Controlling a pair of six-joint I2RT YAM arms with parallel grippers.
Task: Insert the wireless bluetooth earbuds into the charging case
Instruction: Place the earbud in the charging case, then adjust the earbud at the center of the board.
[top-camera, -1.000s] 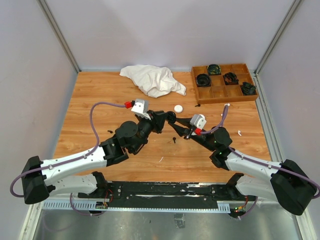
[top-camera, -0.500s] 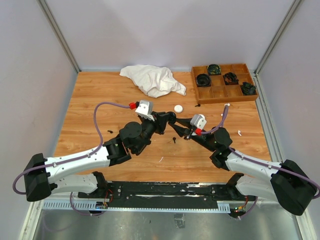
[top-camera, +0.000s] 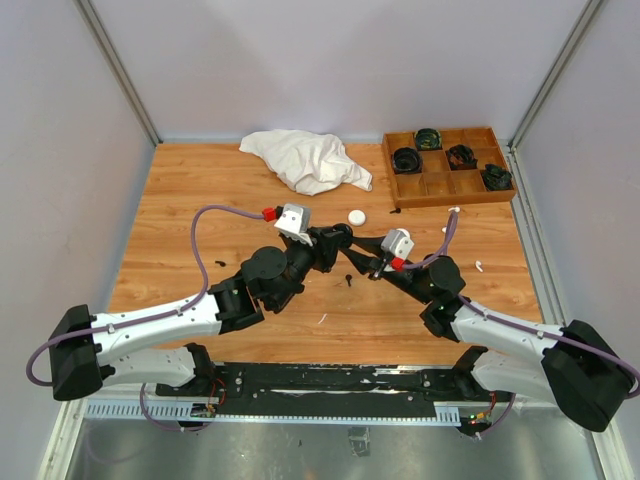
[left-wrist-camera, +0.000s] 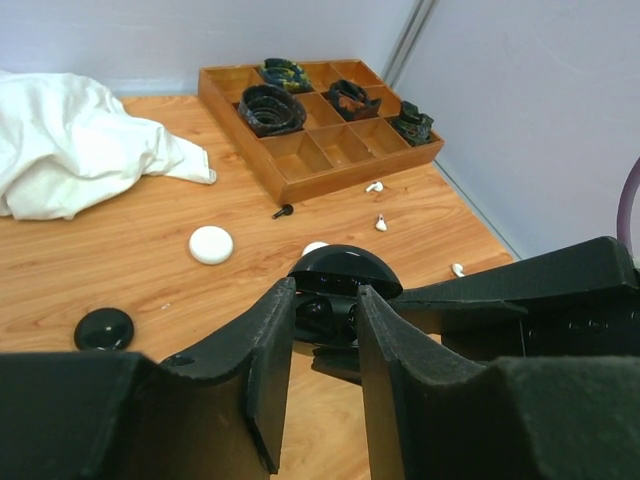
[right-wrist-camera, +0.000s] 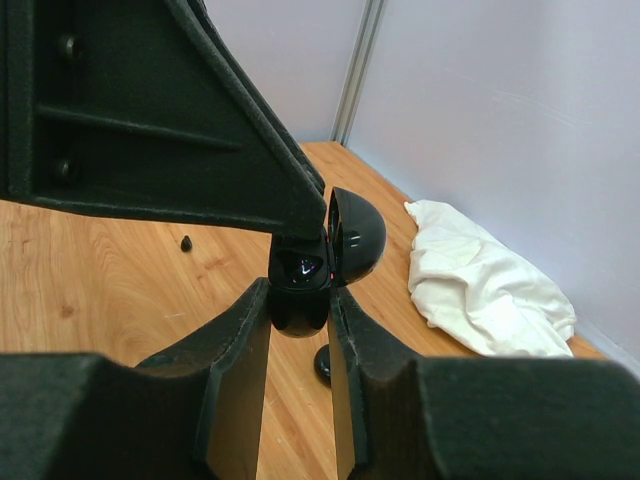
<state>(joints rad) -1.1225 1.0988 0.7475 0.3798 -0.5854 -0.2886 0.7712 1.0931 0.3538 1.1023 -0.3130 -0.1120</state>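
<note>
Insertion step: right gripper (right-wrist-camera: 298, 300) clenches the open glossy black round case (right-wrist-camera: 350, 235), well before the wooden compartment tray (top-camera: 448, 190). Left gripper (left-wrist-camera: 327, 295) sits at its wells, grasp untellable. Tiny white earbuds (left-wrist-camera: 381, 223) lie near the tray. Next needs fine alignment.

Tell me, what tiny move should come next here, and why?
Probably nudge the left fingers slightly deeper into the open black case: the right fingers clamp it, lid up, and the left ones sit at its mouth. Any earbud there is hidden.

White-and-black arms (top-camera: 150, 325), purple cables (top-camera: 194, 235), red connectors (top-camera: 268, 212)
</note>
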